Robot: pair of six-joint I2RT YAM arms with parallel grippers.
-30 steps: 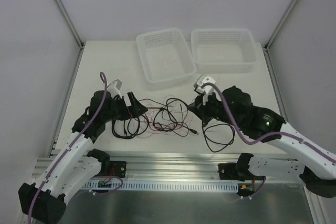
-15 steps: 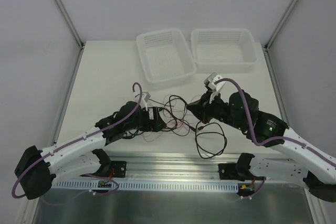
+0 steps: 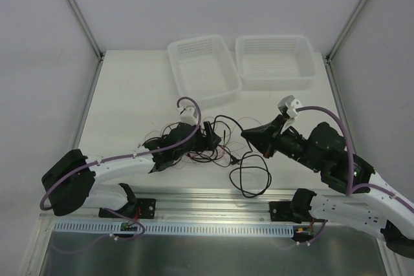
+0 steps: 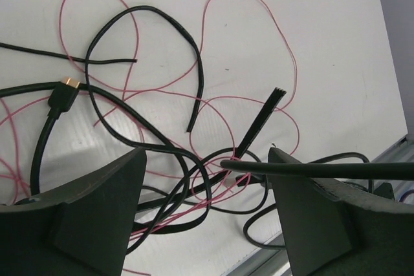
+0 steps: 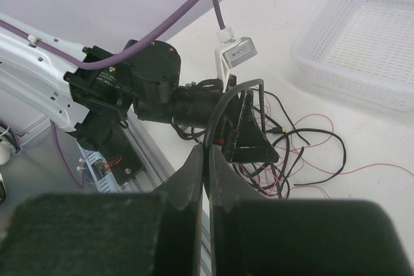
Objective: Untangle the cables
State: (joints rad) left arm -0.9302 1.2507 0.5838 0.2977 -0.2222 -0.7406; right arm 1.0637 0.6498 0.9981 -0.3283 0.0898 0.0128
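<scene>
Cables (image 3: 206,148) sit knotted in the lower middle of the top view, on the table (image 3: 129,95), with one black loop spilling toward the bottom edge. The right gripper (image 5: 206,152) is pinched tight on a black cable (image 5: 236,88), which arcs up out of the closed fingers in the right wrist view. The left gripper (image 4: 207,159) is spread wide right over the knot, with nothing in it. In its own view a black strand runs straight off to the right edge but is slack, probably the one the other arm has.

The step in hand looks like pulling that strand free. To do it well, the left gripper should come down and clamp the bundle at the crossing in the lower centre of its view, not the slack strand itself. That way the pile is anchored while the right arm draws slowly toward the right of the frame.

The fine red wire (image 4: 259,24) loops through everything and may tighten. The gold-tipped plug (image 4: 65,90) at the left could also hook a loop. Gentle, steady tension is the call here.
</scene>
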